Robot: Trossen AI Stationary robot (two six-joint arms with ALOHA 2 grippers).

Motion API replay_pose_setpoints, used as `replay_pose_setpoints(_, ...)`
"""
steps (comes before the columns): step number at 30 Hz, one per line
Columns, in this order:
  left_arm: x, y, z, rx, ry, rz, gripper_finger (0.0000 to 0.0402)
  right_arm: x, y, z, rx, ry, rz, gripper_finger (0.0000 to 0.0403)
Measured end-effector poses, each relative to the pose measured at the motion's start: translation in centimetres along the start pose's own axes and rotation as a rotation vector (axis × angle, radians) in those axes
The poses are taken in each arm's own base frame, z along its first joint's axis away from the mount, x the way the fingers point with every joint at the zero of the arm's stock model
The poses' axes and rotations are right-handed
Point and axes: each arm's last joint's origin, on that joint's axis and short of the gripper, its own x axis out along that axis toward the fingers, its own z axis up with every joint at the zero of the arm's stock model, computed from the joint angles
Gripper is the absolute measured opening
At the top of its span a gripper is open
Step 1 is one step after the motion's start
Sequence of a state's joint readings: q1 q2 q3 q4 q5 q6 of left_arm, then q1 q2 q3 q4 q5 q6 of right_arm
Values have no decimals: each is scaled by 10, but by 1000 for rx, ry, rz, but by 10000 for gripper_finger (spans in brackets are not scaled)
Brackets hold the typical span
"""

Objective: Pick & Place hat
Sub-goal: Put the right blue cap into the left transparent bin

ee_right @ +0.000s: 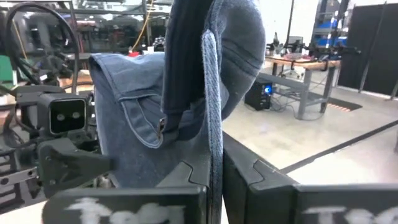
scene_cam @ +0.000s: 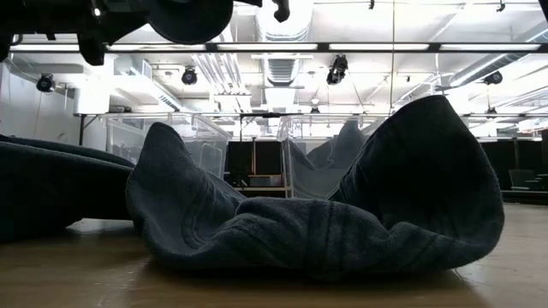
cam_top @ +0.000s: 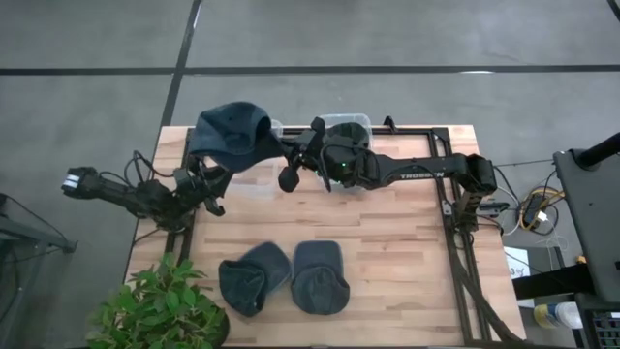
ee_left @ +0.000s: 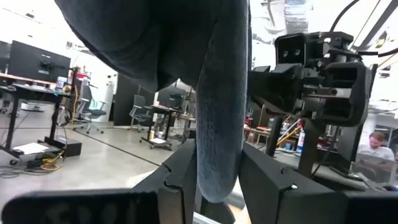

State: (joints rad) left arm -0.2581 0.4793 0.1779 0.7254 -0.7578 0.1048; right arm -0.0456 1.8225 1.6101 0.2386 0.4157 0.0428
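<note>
Left wrist view: the two dark fingers (ee_left: 180, 180) of the left gripper (ee_left: 214, 180) are clamped on a hanging fold of the blue denim hat (ee_left: 217, 93); the cloth fills the narrow gap between them and drapes above. Right wrist view: the right gripper (ee_right: 214, 180) has its fingers (ee_right: 249, 177) pressed together on a stitched edge of the same hat (ee_right: 186, 93), with the cloth rising between them. Each wrist view shows the opposite arm's camera housing just beyond the hat.

High view: the held hat (cam_top: 232, 136) is lifted off the wooden table (cam_top: 387, 252), hanging over its far-left part. The left gripper (cam_top: 208, 179) meets the hat at its near-left edge; the right gripper (cam_top: 291, 155) meets it at its right edge. The left arm reaches in from beyond the table's left edge, the right arm from the table's right side.

A clear plastic bin (cam_top: 344, 124) stands at the table's far edge, just right of the held hat, partly hidden under the right arm.

Two more dark hats lie on the table's near part, touching side by side: left folded hat (cam_top: 254, 278) and right folded hat (cam_top: 320, 276). In the low view one crumpled hat (scene_cam: 325, 214) fills the foreground. A potted plant (cam_top: 160, 310) sits at the table's near-left corner.

A person (ee_left: 376, 146) is seated in the room beyond the table.
</note>
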Motion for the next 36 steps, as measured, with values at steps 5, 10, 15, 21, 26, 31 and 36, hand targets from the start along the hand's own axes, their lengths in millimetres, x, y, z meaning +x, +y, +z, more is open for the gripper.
replay_pose_setpoints(5,0,0,0,8,-2,-2,100,0,0,-1,20,7,17,13)
replay_pose_setpoints(10,1,-1,5,25,-5,7,50,0,1,-3,57,30,61,13)
replay_pose_setpoints(15,2,0,5,37,9,37,10,-1,2,-4,47,48,66,13)
replay_pose_setpoints(21,2,1,2,82,64,61,7,-2,0,-12,-122,126,61,17)
replay_pose_setpoints(26,0,2,1,68,118,65,6,-3,-1,-20,-256,200,29,61)
replay_pose_setpoints(31,-2,5,4,66,168,87,6,-9,-5,-22,-332,283,-7,135)
replay_pose_setpoints(36,-3,11,20,47,198,198,6,-20,-12,-22,-386,392,-39,199)
